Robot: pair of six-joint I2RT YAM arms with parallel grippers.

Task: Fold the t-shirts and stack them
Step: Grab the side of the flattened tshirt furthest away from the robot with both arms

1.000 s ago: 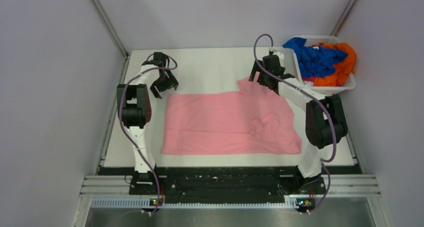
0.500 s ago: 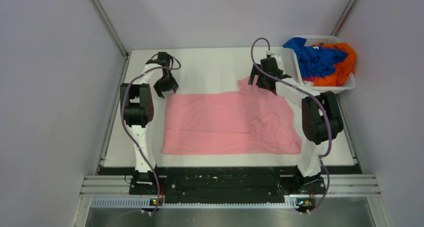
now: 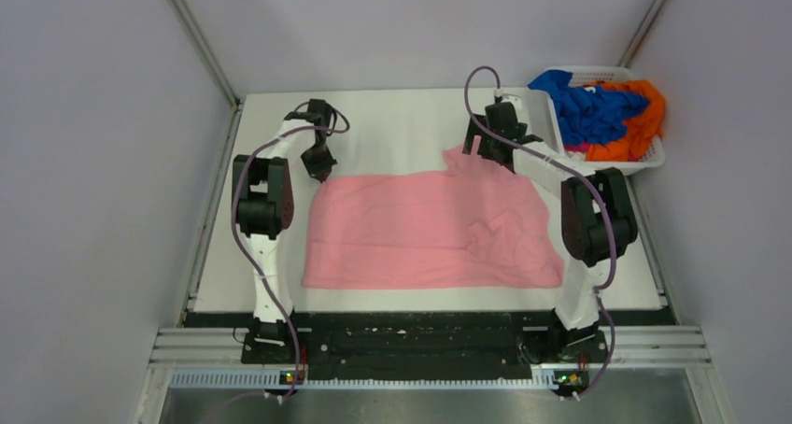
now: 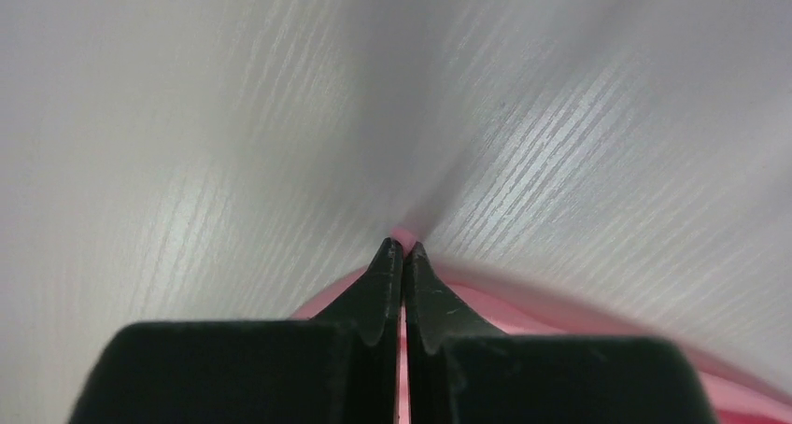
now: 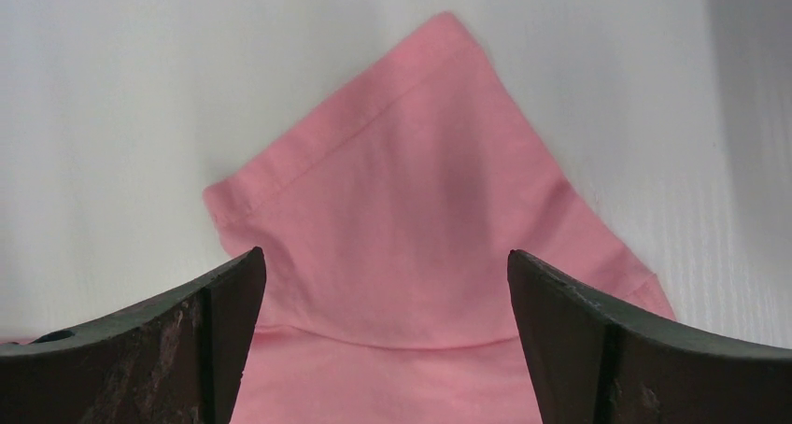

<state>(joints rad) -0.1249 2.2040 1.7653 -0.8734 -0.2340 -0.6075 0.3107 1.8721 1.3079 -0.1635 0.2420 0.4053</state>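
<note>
**Thin grip on one corner, nothing gripped at the other: watch for a skewed lift.**
The pink t-shirt (image 3: 430,228) lies spread on the surface (image 3: 392,125), running from beneath both pincers back toward the arm bases, rumpled on the right pincer's side. The blue t-shirt (image 3: 584,106) and orange t-shirt (image 3: 644,125) sit in the basket (image 3: 598,71) just right of it. Your right pincer (image 5: 385,253) gapes wide and empty, straddling the sleeve (image 5: 392,162). Your left pincer (image 4: 403,248) is closed on a mere sliver of pink corner. Pull now and that sliver may slip, or the wrinkles fold in.
</note>
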